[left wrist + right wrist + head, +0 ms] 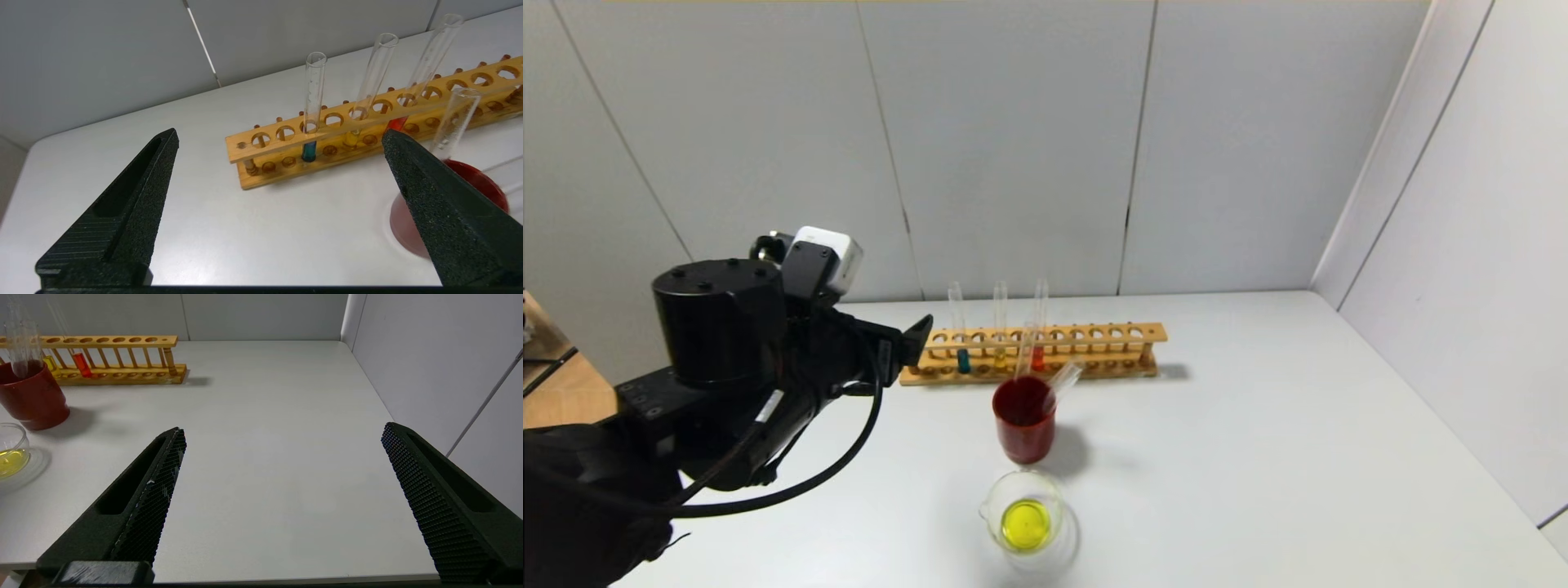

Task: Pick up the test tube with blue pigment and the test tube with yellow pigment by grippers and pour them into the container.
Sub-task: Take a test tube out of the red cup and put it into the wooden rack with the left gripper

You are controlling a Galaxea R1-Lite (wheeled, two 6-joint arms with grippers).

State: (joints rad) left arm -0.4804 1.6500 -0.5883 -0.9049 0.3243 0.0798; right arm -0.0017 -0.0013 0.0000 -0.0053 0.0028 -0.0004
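The test tube with blue pigment [963, 358] stands upright near the left end of the wooden rack [1094, 336]; it also shows in the left wrist view [314, 94]. My left gripper [907, 347] hangs above the table, short of the rack's left end. It is open and empty [281, 134], with the blue tube straight ahead between its jaws. A yellow tipped tube shows. The container [1025, 514], a squat glass beaker at the front, holds yellow liquid [10, 451]. My right gripper [282, 428] is open and empty over bare table to the right.
The yellow tipped tube [1000, 357] and an orange-red tipped tube [1038, 358] stand in the rack. A red cup [1023, 425] between rack and beaker holds two empty clear tubes [1062, 377]. Walls close the back and right.
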